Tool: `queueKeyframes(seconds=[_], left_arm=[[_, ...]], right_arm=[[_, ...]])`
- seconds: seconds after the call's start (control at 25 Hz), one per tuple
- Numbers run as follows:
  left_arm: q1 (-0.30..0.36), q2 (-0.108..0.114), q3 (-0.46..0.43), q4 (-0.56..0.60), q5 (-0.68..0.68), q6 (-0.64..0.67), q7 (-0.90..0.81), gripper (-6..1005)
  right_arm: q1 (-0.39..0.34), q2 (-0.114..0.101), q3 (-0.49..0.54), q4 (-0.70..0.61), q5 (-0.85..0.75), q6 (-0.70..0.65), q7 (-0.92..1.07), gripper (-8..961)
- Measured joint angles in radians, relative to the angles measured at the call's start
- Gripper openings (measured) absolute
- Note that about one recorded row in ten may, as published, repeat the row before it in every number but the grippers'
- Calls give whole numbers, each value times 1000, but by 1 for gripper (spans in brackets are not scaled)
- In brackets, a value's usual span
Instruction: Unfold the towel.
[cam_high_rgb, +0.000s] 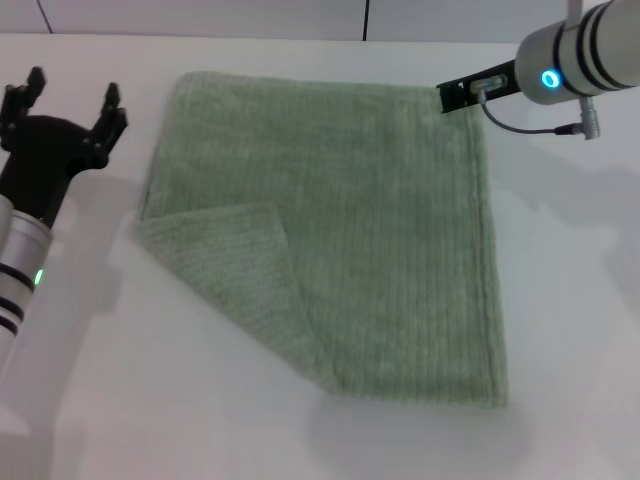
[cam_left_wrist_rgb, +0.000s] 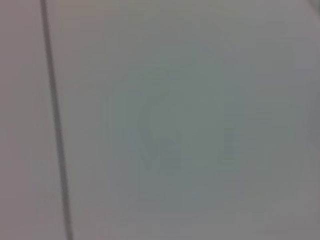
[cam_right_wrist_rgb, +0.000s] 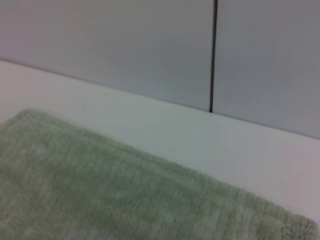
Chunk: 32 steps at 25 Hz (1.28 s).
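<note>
Towel (cam_high_rgb: 370, 230) lies mostly flat mid-bench (cam_high_rgb: 570, 330), its near-left corner folded over onto itself. Left end effector (cam_high_rgb: 68, 108) wide open, empty, off towel's left edge. Right end effector (cam_high_rgb: 462, 93) at far-right towel corner; grip state can't tell, probably touching.

Bright, even light from above washes the white surface (cam_high_rgb: 560, 300) almost to glare in the head view, and the towel (cam_high_rgb: 380, 240) casts only a faint, soft shadow along its near edge. The left wrist view is wholly out of focus, a grey blur with one dark line. The right wrist view is soft, its towel pile smeared.
</note>
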Motion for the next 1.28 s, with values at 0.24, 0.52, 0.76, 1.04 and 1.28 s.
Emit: queueKeyframes(seconds=[0.24, 0.52, 0.76, 1.04, 1.28], left_arm=[[12, 6, 49, -99, 5, -11, 9, 816], [36, 15, 57, -260, 119, -139, 9, 815], [80, 26, -7, -495, 211, -436, 51, 814], [189, 48, -172, -954, 327, -987, 43, 813], [186, 43, -257, -1232, 327, -1520, 50, 812]], right_arm=[[42, 3, 0, -94, 1, -28, -26, -1], [47, 4, -2, -166, 2, -57, -36, -1], [44, 4, 3, -182, 2, -67, -39, -1], [40, 4, 5, -179, 2, -64, -39, -1], [34, 4, 14, -163, 1, -66, -39, -1]])
